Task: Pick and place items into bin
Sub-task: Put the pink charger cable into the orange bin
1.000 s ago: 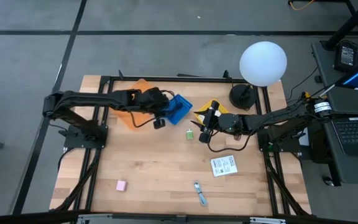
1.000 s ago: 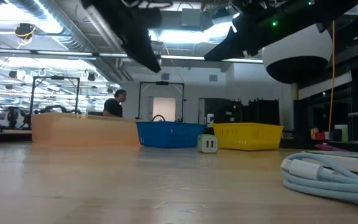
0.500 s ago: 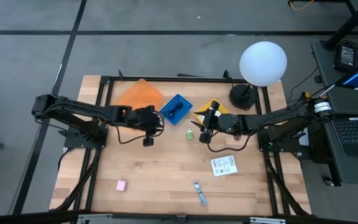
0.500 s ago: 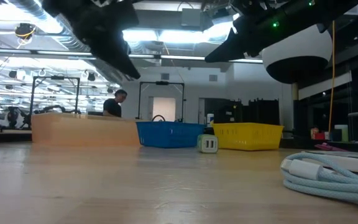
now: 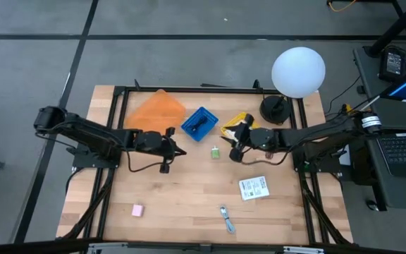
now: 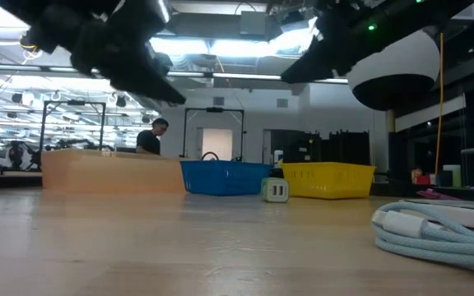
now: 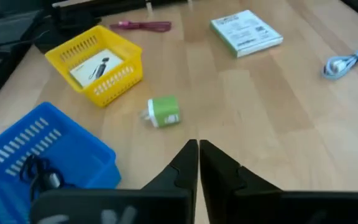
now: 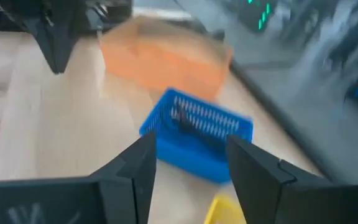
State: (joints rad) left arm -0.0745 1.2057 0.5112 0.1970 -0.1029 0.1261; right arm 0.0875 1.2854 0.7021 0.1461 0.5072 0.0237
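My left gripper [image 5: 177,147] [image 7: 197,152] is shut and empty, hovering over bare wood near the blue bin [image 5: 199,122]. That bin holds the black coiled cable [image 7: 39,173]. My right gripper [image 5: 230,139] [image 8: 188,171] is open and empty above the yellow bin [image 7: 95,62], which holds the white card [image 7: 95,67]. It faces the blue bin [image 8: 194,134]. The tiny green piece [image 5: 216,152] [image 7: 163,112] lies on the table between the grippers. The white printed packet [image 5: 254,187], pink block [image 5: 137,209], light-blue cable [image 5: 227,219] and red cord [image 7: 145,25] lie flat on the wood.
An orange bin [image 5: 157,107] stands at the far edge, left of the blue bin. A white globe lamp [image 5: 298,70] on a black base stands at the far right corner. A person [image 6: 151,136] shows in the room behind. Bare wood lies in the table's middle and near left.
My left gripper has drawn back from over the blue bin toward the table's near left, and its arm has folded back toward the left edge. My right gripper has barely moved. The items on the table have stayed where they were.
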